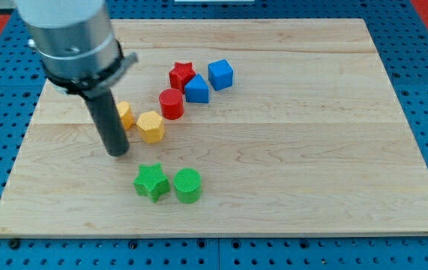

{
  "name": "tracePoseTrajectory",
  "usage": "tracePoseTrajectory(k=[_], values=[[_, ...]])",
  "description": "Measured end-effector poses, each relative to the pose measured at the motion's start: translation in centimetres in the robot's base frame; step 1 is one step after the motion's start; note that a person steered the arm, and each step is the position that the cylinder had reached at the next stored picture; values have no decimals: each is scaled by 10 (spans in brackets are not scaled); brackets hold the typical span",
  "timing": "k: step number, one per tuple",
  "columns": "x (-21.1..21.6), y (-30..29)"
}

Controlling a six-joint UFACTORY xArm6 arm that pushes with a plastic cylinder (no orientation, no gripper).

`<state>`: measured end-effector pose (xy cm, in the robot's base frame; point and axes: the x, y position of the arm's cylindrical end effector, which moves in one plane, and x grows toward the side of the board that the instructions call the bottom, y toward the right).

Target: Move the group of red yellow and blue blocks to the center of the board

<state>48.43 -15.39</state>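
A red star [182, 73], a red cylinder [172, 103], a blue cube [220, 74] and a blue wedge-like block [196, 89] cluster in the upper middle of the wooden board [311, 150]. A yellow hexagonal block [151, 126] lies below and left of the red cylinder. Another yellow block [125, 115] is partly hidden behind my rod. My tip [118, 154] rests on the board just below that hidden yellow block and left of the yellow hexagon.
A green star [151, 181] and a green cylinder [187, 185] sit side by side near the view's bottom, below and right of my tip. A blue perforated table surrounds the board.
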Motion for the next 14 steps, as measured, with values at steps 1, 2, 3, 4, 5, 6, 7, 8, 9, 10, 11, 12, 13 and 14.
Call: tracePoseTrajectory(k=[1,2,3,4,5,6,7,8,9,10,11,12,13,14], values=[[-25,6],[-32,47],[-43,44],[-88,104],[-86,56],[-48,35],[-28,-26],[-7,-79],[-28,-110],[-61,-22],[-50,8],[-8,28],[2,93],[-34,98]])
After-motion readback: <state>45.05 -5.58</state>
